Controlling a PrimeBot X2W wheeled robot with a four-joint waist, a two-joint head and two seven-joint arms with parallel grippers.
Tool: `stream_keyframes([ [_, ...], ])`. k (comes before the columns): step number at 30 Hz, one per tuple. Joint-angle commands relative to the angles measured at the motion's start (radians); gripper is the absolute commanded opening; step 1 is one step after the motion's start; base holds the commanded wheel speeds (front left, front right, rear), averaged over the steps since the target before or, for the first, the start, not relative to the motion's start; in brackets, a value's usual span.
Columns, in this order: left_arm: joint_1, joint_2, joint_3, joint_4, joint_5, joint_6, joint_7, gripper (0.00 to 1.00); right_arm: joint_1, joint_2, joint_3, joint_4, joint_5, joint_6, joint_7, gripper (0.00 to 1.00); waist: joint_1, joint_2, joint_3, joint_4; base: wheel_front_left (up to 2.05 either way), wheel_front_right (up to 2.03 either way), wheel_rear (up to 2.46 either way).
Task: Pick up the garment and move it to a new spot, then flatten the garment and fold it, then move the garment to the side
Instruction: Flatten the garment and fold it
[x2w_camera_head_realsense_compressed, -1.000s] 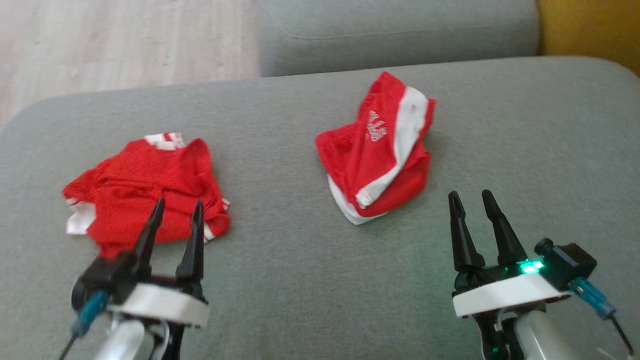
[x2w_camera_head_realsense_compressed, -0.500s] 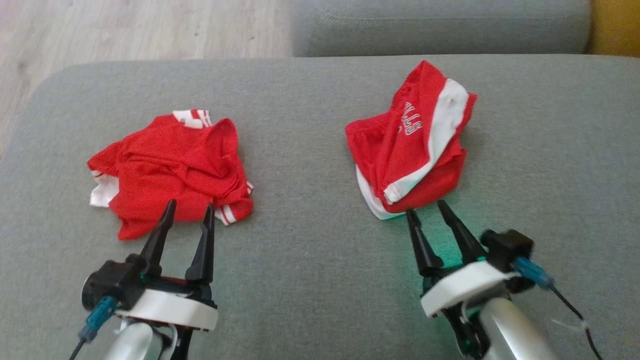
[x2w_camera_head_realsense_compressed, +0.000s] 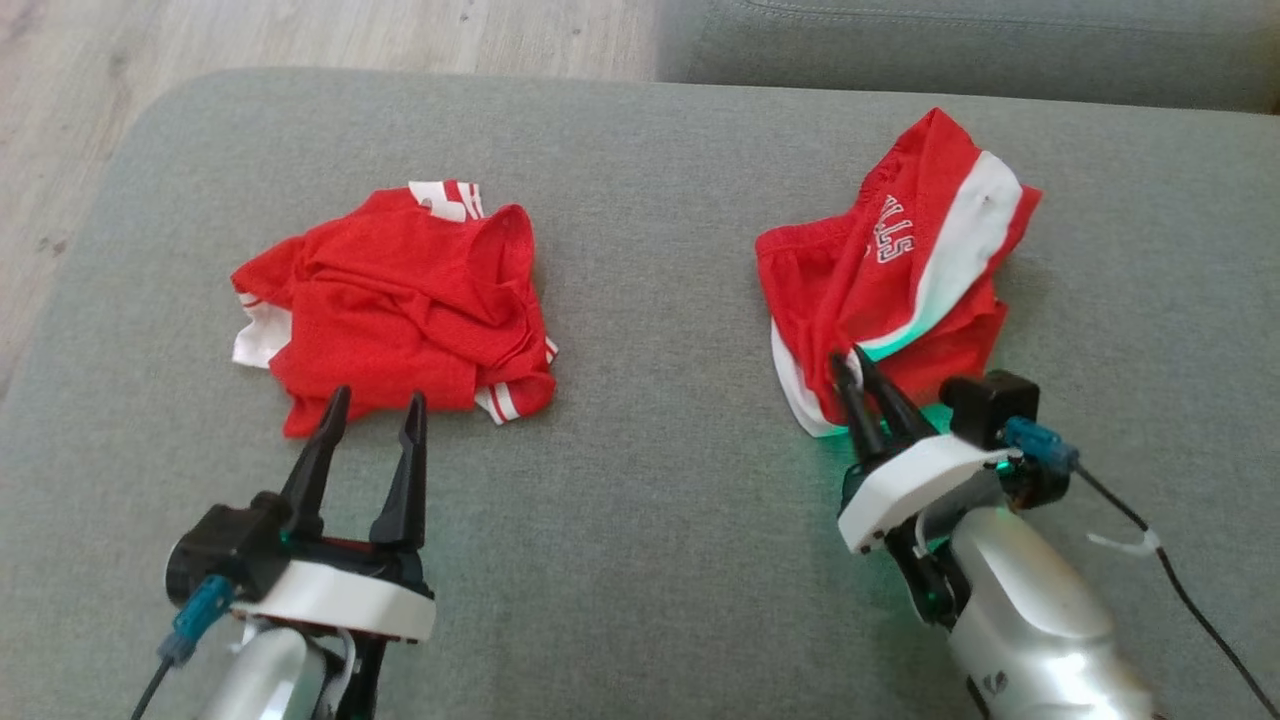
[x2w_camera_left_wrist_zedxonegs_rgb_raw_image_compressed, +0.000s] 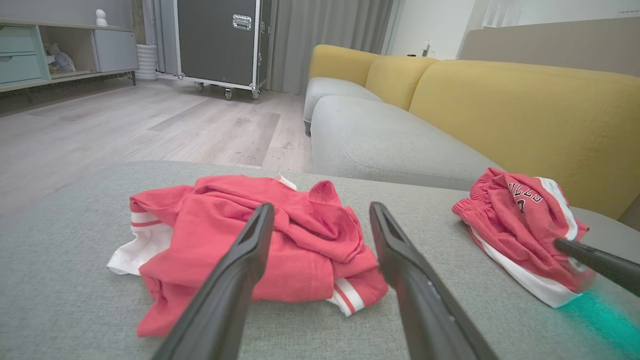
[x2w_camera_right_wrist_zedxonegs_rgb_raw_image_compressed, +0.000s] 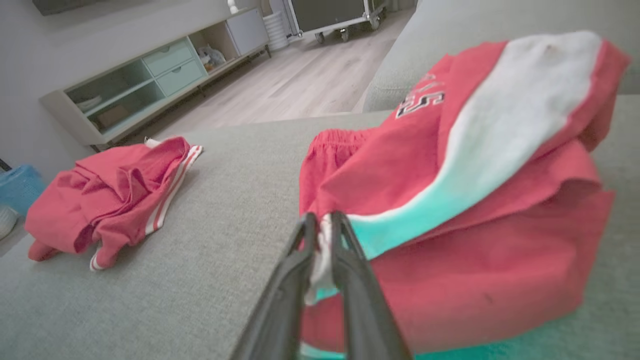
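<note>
right claw (x2w_camera_head_realsense_compressed: 848, 358) pinches near white hem of red shorts (x2w_camera_head_realsense_compressed: 900, 290), bunched on grey sofa cushion (x2w_camera_head_realsense_compressed: 650, 500), long axis running away and rightward from it; left claw (x2w_camera_head_realsense_compressed: 378, 396) spread wide, just short of red jersey (x2w_camera_head_realsense_compressed: 400, 300)

Grey sofa (x2w_camera_head_realsense_compressed: 640, 560), yellow backrest (x2w_camera_left_wrist_zedxonegs_rgb_raw_image_compressed: 525, 110), wood floor (x2w_camera_left_wrist_zedxonegs_rgb_raw_image_compressed: 125, 125)

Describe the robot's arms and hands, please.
The left hand and right hand each have two long tapering black fingers on a white plate atop a shiny silver forearm. A blue connector with thin black cable sits beside each; green light glows on the right.
</note>
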Motion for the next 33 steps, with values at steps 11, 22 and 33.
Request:
stream_keyframes([
  [11, -0.008, -0.022, 0.099, -0.025, 0.039, -0.02, -0.011, 1.0, 0.012, 0.001, -0.186, -0.272, -0.058, -0.001, -0.014, 0.0, -0.0002, 0.0, -0.049, -0.116, 0.0, 0.0, 0.0],
  [22, 0.015, -0.059, 0.117, -0.02, 0.059, -0.033, -0.011, 1.0, -0.062, 0.001, -0.384, -0.412, -0.224, -0.001, -0.01, 0.0, -0.0002, 0.0, -0.095, -0.162, 0.0, 0.0, 0.0],
  [33, 0.043, -0.101, 0.139, -0.016, 0.08, -0.043, -0.011, 1.0, -0.232, 0.001, -0.22, -0.607, -0.23, -0.001, 0.05, 0.0, -0.0002, 0.0, -0.13, -0.168, 0.0, 0.0, 0.0],
])
